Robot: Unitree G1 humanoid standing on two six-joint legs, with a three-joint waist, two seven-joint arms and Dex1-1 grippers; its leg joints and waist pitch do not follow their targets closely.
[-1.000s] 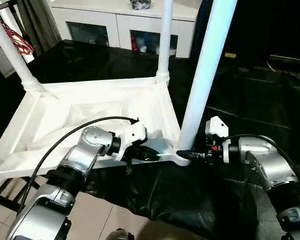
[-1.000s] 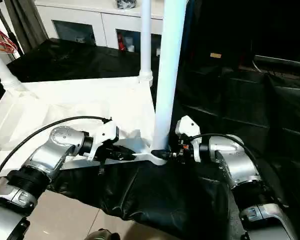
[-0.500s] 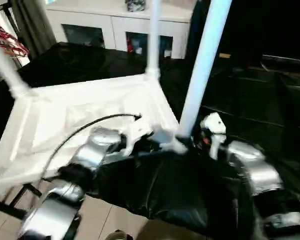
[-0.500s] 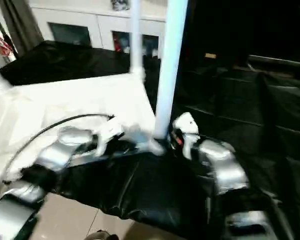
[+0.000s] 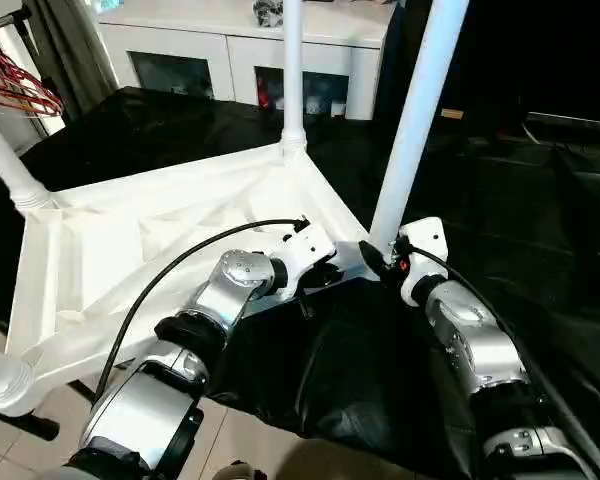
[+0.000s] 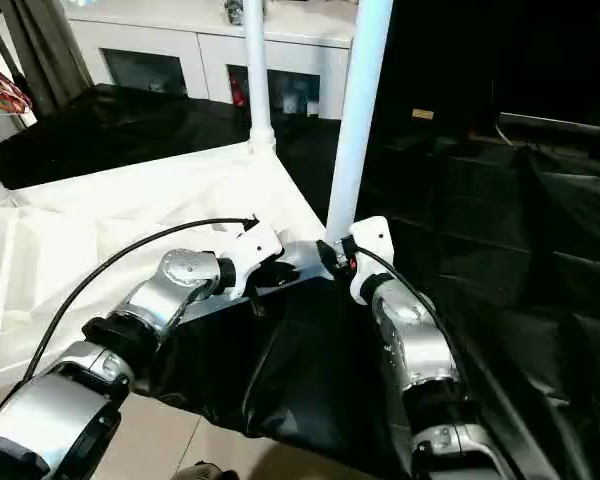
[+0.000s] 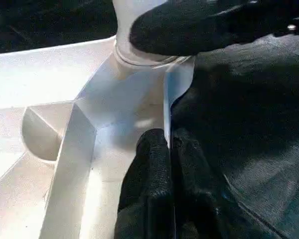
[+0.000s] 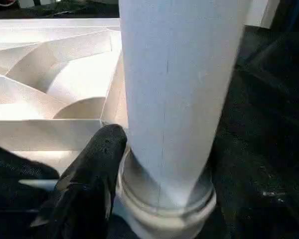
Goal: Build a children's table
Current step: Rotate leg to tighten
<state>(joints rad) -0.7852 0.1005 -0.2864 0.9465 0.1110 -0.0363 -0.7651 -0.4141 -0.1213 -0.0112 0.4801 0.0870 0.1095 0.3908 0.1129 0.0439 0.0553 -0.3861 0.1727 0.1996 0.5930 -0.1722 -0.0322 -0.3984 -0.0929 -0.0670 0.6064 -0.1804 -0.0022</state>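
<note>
Since a second ago the upturned table top (image 5: 150,250) has swung, its near right corner now farther from the robot, and both arms have reached after it. The left gripper (image 7: 168,149) is pinched shut on the rim; the right gripper (image 8: 154,164) straddles the near right leg (image 5: 415,120) at its flared base. The hollow plastic looks light, stiff and slick, so rim and leg base seem the surest holds.

No legible text at the assembly scene.
No word, brand, number or sign can be read on the white table top (image 5: 180,230), its legs (image 5: 415,120), the robot's arms or the cabinet (image 5: 240,50); a small yellow tag (image 5: 451,113) on the dark background is too small to read.
</note>
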